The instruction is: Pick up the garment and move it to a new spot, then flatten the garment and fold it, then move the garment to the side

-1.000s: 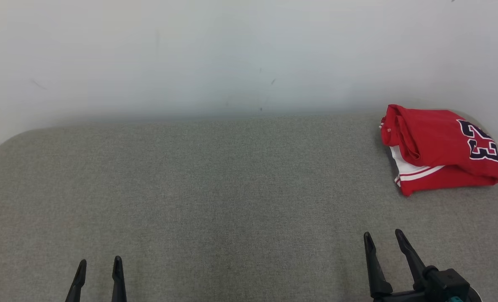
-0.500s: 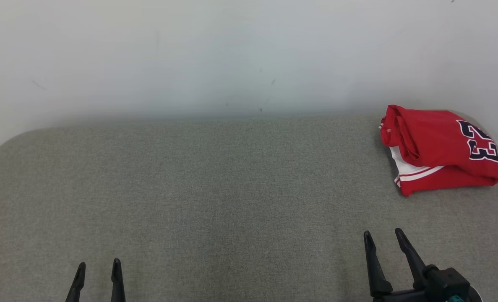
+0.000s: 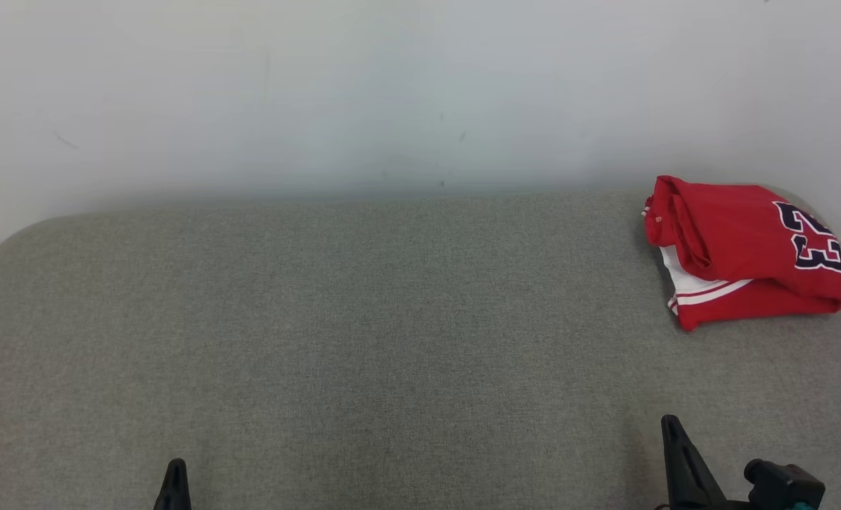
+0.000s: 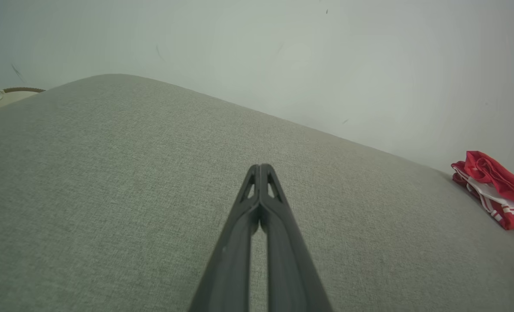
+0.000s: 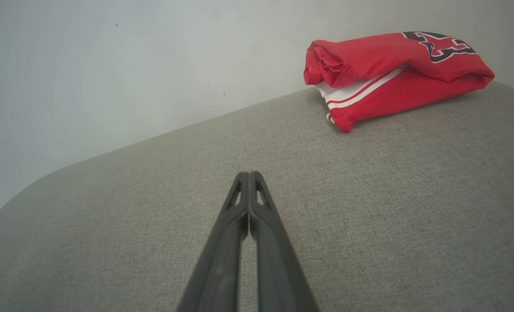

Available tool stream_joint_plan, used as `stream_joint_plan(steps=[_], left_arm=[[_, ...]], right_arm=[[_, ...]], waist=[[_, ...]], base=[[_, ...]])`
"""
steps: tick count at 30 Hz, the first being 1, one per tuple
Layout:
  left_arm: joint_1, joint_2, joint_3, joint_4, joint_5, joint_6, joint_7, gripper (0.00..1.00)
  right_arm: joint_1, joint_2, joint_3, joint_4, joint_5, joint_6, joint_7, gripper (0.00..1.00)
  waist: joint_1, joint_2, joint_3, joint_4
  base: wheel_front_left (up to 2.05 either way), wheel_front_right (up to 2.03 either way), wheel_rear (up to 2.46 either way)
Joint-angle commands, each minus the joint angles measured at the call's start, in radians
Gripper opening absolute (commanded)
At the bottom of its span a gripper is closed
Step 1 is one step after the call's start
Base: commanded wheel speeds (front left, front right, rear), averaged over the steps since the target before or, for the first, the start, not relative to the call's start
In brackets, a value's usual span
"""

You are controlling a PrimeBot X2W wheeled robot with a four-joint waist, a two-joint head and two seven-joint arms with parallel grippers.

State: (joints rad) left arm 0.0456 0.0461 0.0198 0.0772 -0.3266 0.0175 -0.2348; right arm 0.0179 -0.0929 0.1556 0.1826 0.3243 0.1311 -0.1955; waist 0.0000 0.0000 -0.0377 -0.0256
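The two dark fingers (image 4: pixel 280 242) of the left gripper (image 4: pixel 260 168) are pressed together tip against tip. Only a thin slit is left between them lower down, and nothing is held there. This gripper is over the near left part of the grey table (image 3: pixel 392 319) and points toward the table's far edge. Its tips do not touch the cloth.

The right gripper (image 5: pixel 249 175) is in the same condition: its fingers (image 5: pixel 222 260) are closed on each other and hold nothing. It is over the near right part of the table and also points toward the far edge.

The garment (image 3: pixel 732 241) lies on the far right corner of the table, well apart from both grippers and closer to the right one. It is a red sports shirt, folded into a thick bundle. A white band with red stripes (image 3: pixel 696 287) shows at the side of the bundle that faces the near edge of the table. A dark number 23 (image 3: pixel 813 241) with a white outline is on its top, toward the right edge of the table. The rolled fold of the bundle faces the middle of the table.

Behind the far edge of the table stands a pale wall (image 3: pixel 392 92) with a few small dark marks.
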Motion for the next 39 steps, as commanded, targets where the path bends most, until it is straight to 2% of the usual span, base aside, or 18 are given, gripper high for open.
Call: stream_joint_plan(steps=[1, 6, 7, 19, 39], left_arm=[[-0.037, 0.003, -0.004, -0.001, -0.055, -0.009, 0.006, 0.00], [-0.060, 0.003, -0.014, 0.025, -0.165, -0.021, 0.017, 0.00], [-0.103, 0.004, -0.030, 0.071, -0.363, -0.044, 0.039, 0.00], [-0.143, 0.004, -0.046, 0.117, -0.551, -0.064, 0.060, 0.00], [-0.194, 0.005, -0.067, 0.176, -0.795, -0.092, 0.088, 0.00]], right_arm=[[-0.040, -0.010, -0.015, -0.005, 0.059, 0.000, 0.013, 0.00], [-0.062, -0.013, -0.045, 0.017, 0.171, 0.000, 0.048, 0.00], [-0.103, -0.017, -0.104, 0.055, 0.365, 0.000, 0.114, 0.00], [-0.141, -0.017, -0.165, 0.091, 0.545, 0.000, 0.180, 0.00], [-0.191, -0.013, -0.252, 0.140, 0.776, 0.000, 0.271, 0.00]], waist=[[0.0000, 0.0000, 0.001, 0.001], [0.0000, 0.0000, 0.004, 0.002], [0.0000, 0.0000, 0.009, 0.005], [0.0000, 0.0000, 0.015, 0.007], [0.0000, 0.0000, 0.023, 0.012]], base=[[0.00, 0.00, 0.00], [0.00, 0.00, 0.00], [0.00, 0.00, 0.00], [0.00, 0.00, 0.00], [0.00, 0.00, 0.00]])
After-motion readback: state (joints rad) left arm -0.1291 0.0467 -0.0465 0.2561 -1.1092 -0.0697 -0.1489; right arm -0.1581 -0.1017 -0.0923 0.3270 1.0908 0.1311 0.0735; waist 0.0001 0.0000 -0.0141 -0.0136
